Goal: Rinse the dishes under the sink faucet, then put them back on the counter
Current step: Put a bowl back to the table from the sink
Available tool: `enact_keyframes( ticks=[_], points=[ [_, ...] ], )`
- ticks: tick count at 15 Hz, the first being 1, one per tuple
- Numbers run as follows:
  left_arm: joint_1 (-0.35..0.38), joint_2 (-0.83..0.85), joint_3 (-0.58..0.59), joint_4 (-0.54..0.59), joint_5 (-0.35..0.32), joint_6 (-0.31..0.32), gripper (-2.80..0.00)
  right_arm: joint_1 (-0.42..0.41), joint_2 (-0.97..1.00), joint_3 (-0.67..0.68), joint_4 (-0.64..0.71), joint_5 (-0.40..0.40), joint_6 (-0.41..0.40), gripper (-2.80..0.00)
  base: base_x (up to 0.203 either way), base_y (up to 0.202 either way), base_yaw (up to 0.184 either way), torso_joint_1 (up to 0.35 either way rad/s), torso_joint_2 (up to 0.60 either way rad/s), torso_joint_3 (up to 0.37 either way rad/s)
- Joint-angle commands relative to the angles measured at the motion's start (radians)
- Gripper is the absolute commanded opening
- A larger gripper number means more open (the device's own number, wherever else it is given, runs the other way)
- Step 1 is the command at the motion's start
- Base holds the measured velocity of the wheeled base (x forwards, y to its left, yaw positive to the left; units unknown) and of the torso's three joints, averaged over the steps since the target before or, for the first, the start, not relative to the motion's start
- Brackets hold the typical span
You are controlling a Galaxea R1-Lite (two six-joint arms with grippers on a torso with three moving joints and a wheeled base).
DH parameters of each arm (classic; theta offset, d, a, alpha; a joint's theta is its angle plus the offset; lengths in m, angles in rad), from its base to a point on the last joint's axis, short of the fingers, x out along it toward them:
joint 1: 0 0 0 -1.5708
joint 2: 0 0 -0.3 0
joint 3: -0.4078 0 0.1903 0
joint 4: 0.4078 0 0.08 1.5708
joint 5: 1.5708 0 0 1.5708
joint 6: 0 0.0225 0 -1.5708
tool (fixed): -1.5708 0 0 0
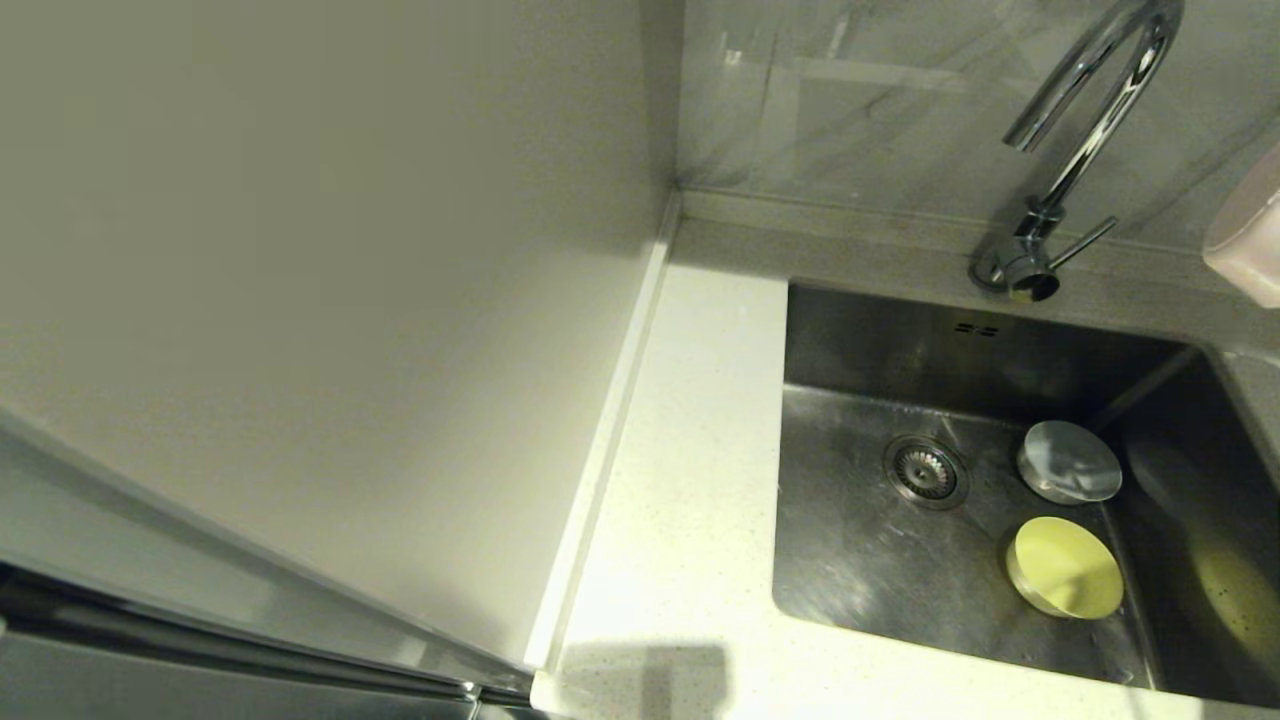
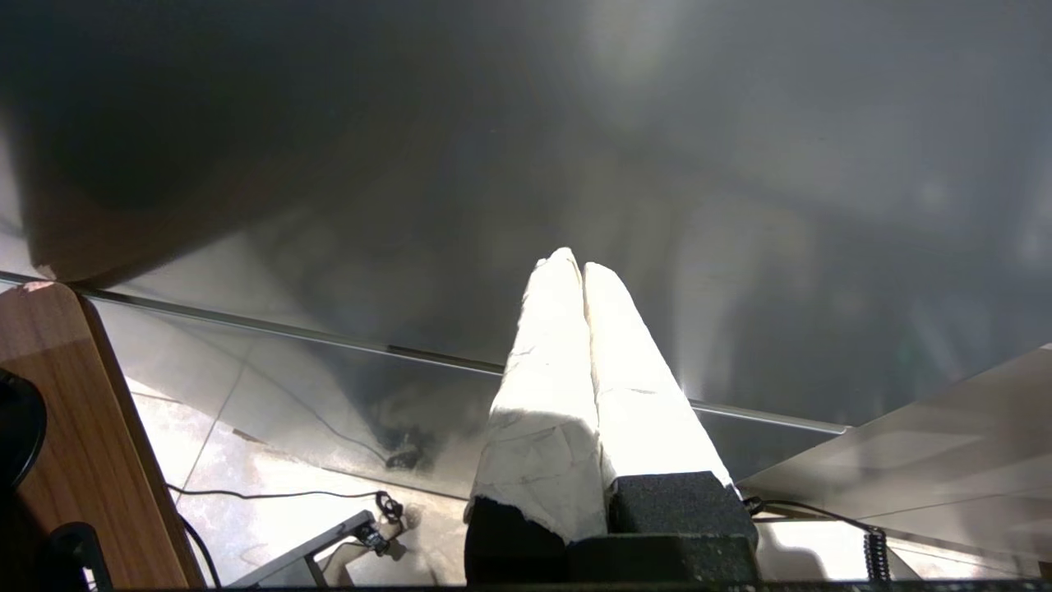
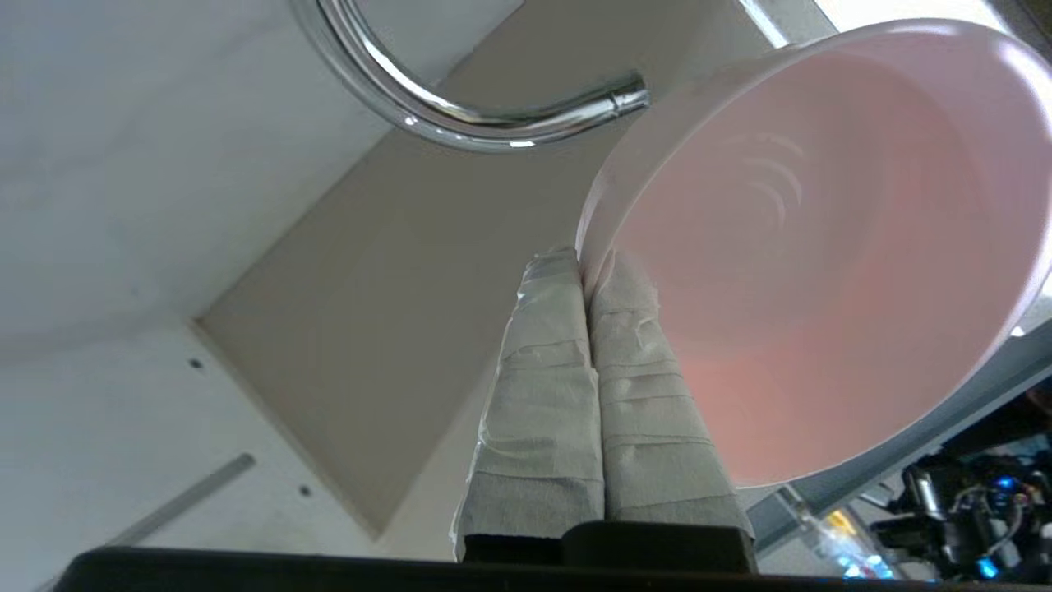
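Observation:
The pale pink bowl (image 3: 822,247) hangs in the air close beside the spout of the chrome faucet (image 3: 460,115). My right gripper (image 3: 585,267) is shut on its rim. In the head view only part of the pink bowl (image 1: 1250,225) shows at the right edge, right of the faucet (image 1: 1090,110). The white/grey bowl (image 1: 1068,462) and the yellow-green bowl (image 1: 1066,567) sit in the steel sink (image 1: 860,560), right of the drain (image 1: 925,470). My left gripper (image 2: 575,267) is shut on nothing, away from the sink and outside the head view.
The white speckled counter (image 1: 690,450) runs left of the sink, bounded by a raised edge strip (image 1: 610,430) and a plain off-white wall panel (image 1: 300,300). A grey marbled backsplash (image 1: 850,100) stands behind the faucet.

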Motion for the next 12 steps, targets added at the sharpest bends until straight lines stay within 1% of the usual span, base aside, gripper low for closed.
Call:
enact_keyframes(
  ticks=[1, 2, 4, 5, 6, 7, 8, 9, 10, 12],
  points=[
    [0.0, 0.0, 0.003, -0.001, 0.0, -0.001, -2.8, -0.02, 0.005, 0.036, -0.306, 0.009, 0.006, -2.8, 0.0, 0.0, 0.0, 0.0, 0.0, 0.0],
    [0.0, 0.0, 0.003, -0.001, 0.0, -0.001, -2.8, -0.028, 0.0, 0.087, -0.535, 0.009, -0.007, -2.8, 0.0, 0.0, 0.0, 0.0, 0.0, 0.0],
    [0.0, 0.0, 0.003, -0.001, 0.0, -0.001, -2.8, -0.037, -0.007, 0.195, -1.049, 0.009, -0.03, -2.8, 0.0, 0.0, 0.0, 0.0, 0.0, 0.0],
    [0.0, 0.0, 0.003, -0.001, 0.001, -0.001, -2.8, -0.04, -0.008, 0.233, -1.266, 0.009, -0.04, -2.8, 0.0, 0.0, 0.0, 0.0, 0.0, 0.0],
    [0.0, 0.0, 0.003, -0.001, 0.0, -0.001, -2.8, -0.041, -0.009, 0.239, -1.378, 0.009, -0.043, -2.8, 0.0, 0.0, 0.0, 0.0, 0.0, 0.0],
    [0.0, 0.0, 0.003, -0.001, 0.0, -0.001, -2.8, -0.042, -0.01, 0.229, -1.425, 0.009, -0.043, -2.8, 0.0, 0.0, 0.0, 0.0, 0.0, 0.0],
    [0.0, 0.0, 0.003, -0.001, 0.0, -0.001, -2.8, -0.042, -0.011, 0.202, -1.386, 0.009, -0.041, -2.8, 0.0, 0.0, 0.0, 0.0, 0.0, 0.0],
    [0.0, 0.0, 0.003, -0.001, 0.0, -0.001, -2.8, -0.042, -0.009, 0.162, -1.27, 0.009, -0.04, -2.8, 0.0, 0.0, 0.0, 0.0, 0.0, 0.0],
    [0.0, 0.0, 0.002, -0.001, 0.0, -0.001, -2.8, -0.043, -0.006, 0.118, -1.071, 0.009, -0.039, -2.8, 0.0, 0.0, 0.0, 0.0, 0.0, 0.0],
    [0.0, 0.0, 0.003, -0.001, 0.0, -0.001, -2.8, -0.044, -0.02, 0.042, -0.485, 0.009, -0.038, -2.8, 0.0, 0.0, 0.0, 0.0, 0.0, 0.0]
  ],
)
